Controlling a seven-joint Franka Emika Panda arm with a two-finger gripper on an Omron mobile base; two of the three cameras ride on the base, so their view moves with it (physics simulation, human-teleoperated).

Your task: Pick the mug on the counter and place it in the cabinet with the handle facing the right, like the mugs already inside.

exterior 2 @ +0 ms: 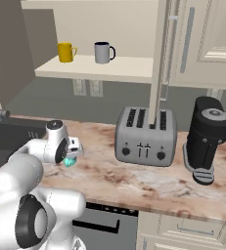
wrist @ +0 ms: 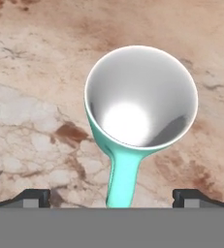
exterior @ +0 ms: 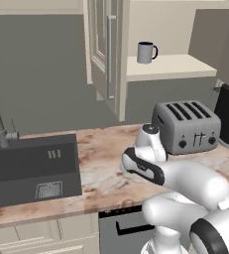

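Directly above the mug (wrist: 140, 101), the gripper (wrist: 111, 196) hangs with its jaws wide apart and the handle between them, pointing toward the camera. This is the approach to the pick. The mug stands upright on the counter (wrist: 31, 121). Next, I judge, comes closing the jaws on the handle, then a lift toward the cabinet (exterior 2: 109, 68) beside the grey mug (exterior 2: 103, 52).

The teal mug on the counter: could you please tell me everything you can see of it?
The teal mug stands upright on the marbled counter, glossy teal-green outside and white inside, empty. In the hand view its loop handle points toward the camera, between the open gripper's tips. Nothing grips it yet. The right base view shows a teal sliver of it.
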